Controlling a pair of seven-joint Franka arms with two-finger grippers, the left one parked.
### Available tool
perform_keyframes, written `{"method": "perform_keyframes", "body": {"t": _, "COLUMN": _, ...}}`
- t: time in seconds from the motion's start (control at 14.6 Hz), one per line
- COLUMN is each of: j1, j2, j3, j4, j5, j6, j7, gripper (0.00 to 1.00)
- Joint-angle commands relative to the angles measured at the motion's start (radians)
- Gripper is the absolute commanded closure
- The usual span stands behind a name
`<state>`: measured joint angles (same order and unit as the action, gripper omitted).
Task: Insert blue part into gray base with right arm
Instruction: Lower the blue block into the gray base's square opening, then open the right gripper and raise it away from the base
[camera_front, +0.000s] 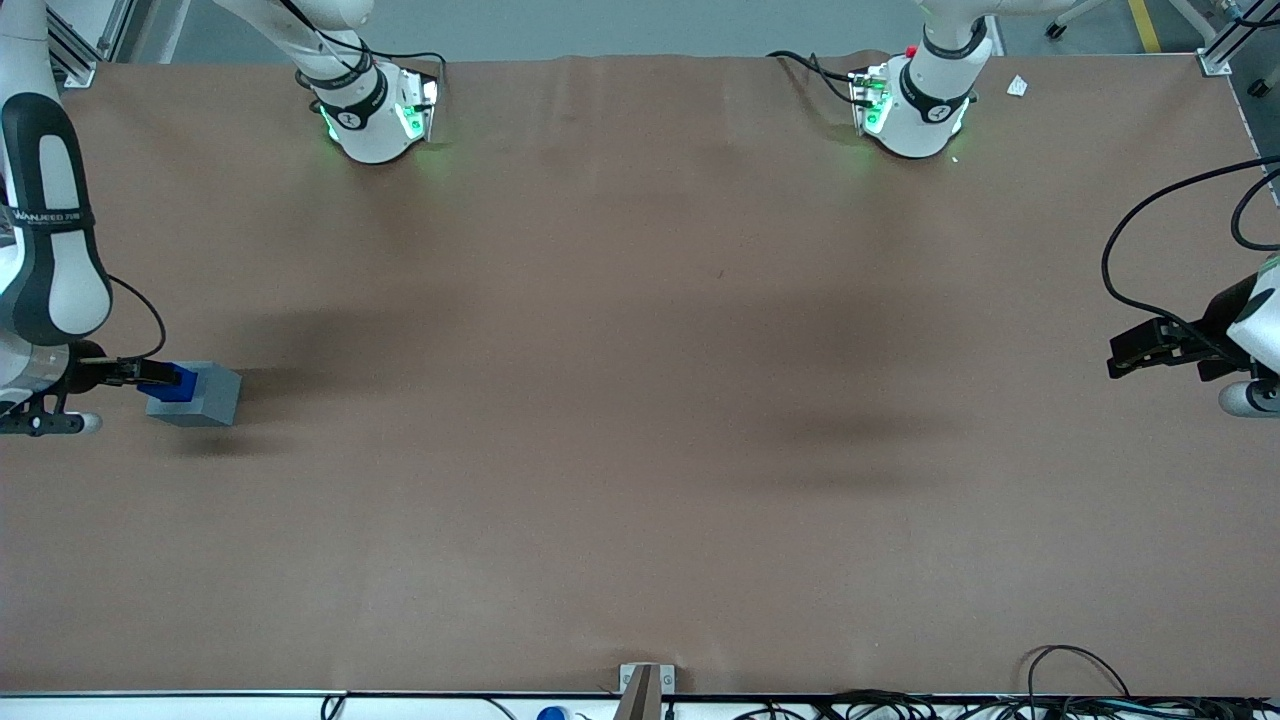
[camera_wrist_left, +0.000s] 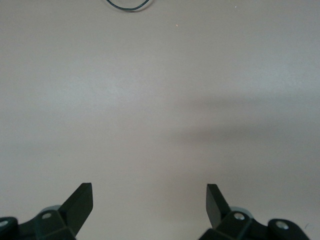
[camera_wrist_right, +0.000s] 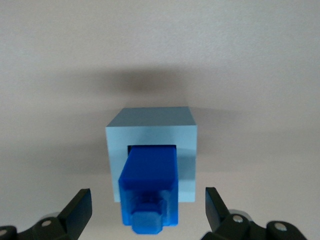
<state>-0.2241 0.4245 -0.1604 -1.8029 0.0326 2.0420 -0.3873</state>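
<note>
Front view: gray base (camera_front: 197, 396) sits at the working arm's end of the table, blue part (camera_front: 175, 383) on it, gripper (camera_front: 125, 372) just beside the part. Band lettering on the right arm (camera_front: 45, 215) is only partly legible.

Right wrist view: part (camera_wrist_right: 150, 185) stands in the base's (camera_wrist_right: 152, 132) hole, long axis pointing up toward the camera, stub uppermost. Fingers (camera_wrist_right: 79, 207) spread wide, clear of it, holding nothing

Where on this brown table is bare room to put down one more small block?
Nearly the whole brown table is bare between the two arm bases and the front camera. It is crowded only at the working arm's end, where the open black gripper flanks the bright blue part sitting in the light gray base.
</note>
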Motion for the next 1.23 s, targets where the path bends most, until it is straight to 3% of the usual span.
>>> {"method": "perform_keyframes", "body": {"t": 0.0, "j1": 0.020, "j2": -0.024, "j3": 0.013, "j4": 0.071, "j5": 0.009, "j6": -0.136, "j7": 0.004, "gripper": 0.00}}
{"method": "perform_keyframes", "body": {"t": 0.2, "j1": 0.045, "j2": -0.048, "j3": 0.013, "j4": 0.161, "j5": 0.056, "j6": -0.287, "j7": 0.030, "gripper": 0.00}}
{"method": "perform_keyframes", "body": {"t": 1.16, "j1": 0.262, "j2": -0.407, "j3": 0.013, "j4": 0.163, "j5": 0.043, "j6": -0.482, "j7": 0.373, "gripper": 0.00}}
